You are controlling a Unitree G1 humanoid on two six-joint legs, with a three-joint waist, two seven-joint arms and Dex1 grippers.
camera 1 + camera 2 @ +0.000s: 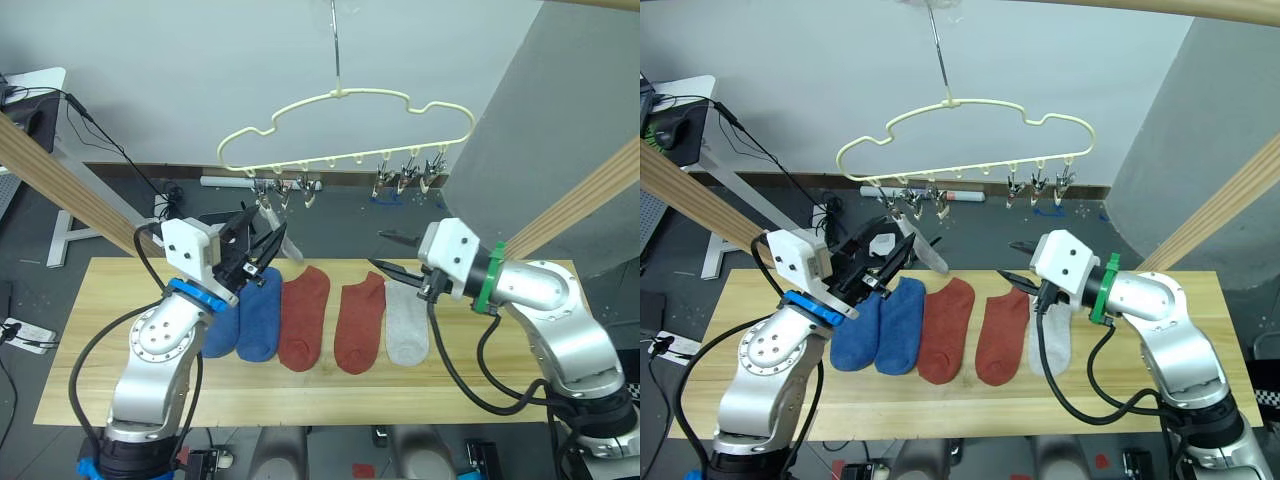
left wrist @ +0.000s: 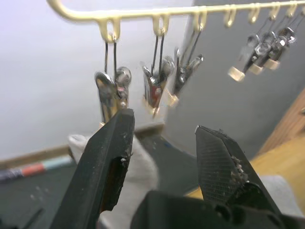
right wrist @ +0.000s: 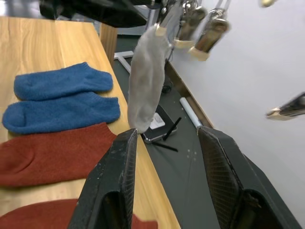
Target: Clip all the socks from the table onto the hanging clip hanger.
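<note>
Overhead, a thin pale-yellow wire clip hanger with a cloud-shaped outline (image 1: 345, 125) hangs by its hook, with small metal clips dangling from its lower bar in two clusters, three toward the robot's left (image 1: 281, 190) and three toward its right (image 1: 408, 177). One light grey ankle sock (image 3: 147, 76) hangs from a clip in the left cluster, drooping down in front of the dark floor beyond the table. The long tabletop of light wooden planks (image 1: 500, 372) carries five more socks in a row, toes toward the robot: two blue ones (image 1: 880, 325) side by side, partly covered in the head views by the left arm, then two rust-red ones (image 1: 332, 317), then a second light grey sock (image 1: 407, 322) lying just below the right arm's fingers. The left gripper (image 1: 255, 255) is raised just under the left clips with its two black fingers spread and nothing between them; in its wrist view the hung grey sock shows behind the fingers (close to one finger, though contact cannot be judged). The right gripper (image 1: 392, 252) hovers above the table's far edge, also with fingers apart and empty. Thick wooden poles (image 1: 60, 180) slant across both sides of the scene, flanking the hanger. Behind the table, black cables (image 1: 110, 140) trail over the dark floor near a white desk leg (image 1: 65, 195), and a white tube (image 1: 225, 183) lies along the base of the wall.
</note>
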